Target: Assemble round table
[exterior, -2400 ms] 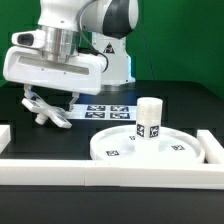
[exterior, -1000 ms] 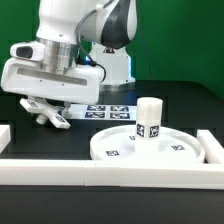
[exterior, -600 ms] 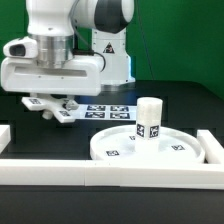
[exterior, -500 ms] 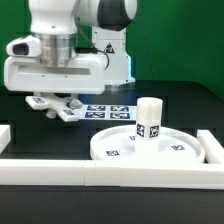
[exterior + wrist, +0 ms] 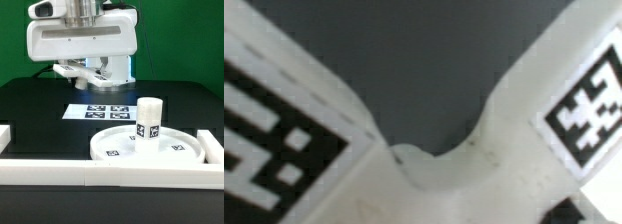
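The large round disc point(image 5: 150, 146) lies flat near the front bar, toward the exterior view's right. The short thick leg point(image 5: 149, 118) stands upright on it, tags facing the camera. My gripper point(image 5: 86, 68) hangs high over the far end of the marker board, shut on the small cross-shaped foot point(image 5: 70, 72), which shows just under the hand. In the wrist view the foot point(image 5: 455, 170) fills the picture close up, two tagged arms spreading from its hub over the dark table. The fingertips themselves are hidden.
The marker board point(image 5: 100, 111) lies flat on the black table behind the disc. Long white border bars run along the front point(image 5: 110, 172) and rise at the right point(image 5: 212, 148) and left point(image 5: 5, 133) corners. A green wall closes the back.
The arm has risen and swung toward the exterior view's right, carrying the foot from low over the table on the left to high above the marker board's far end. Disc and leg have not moved.
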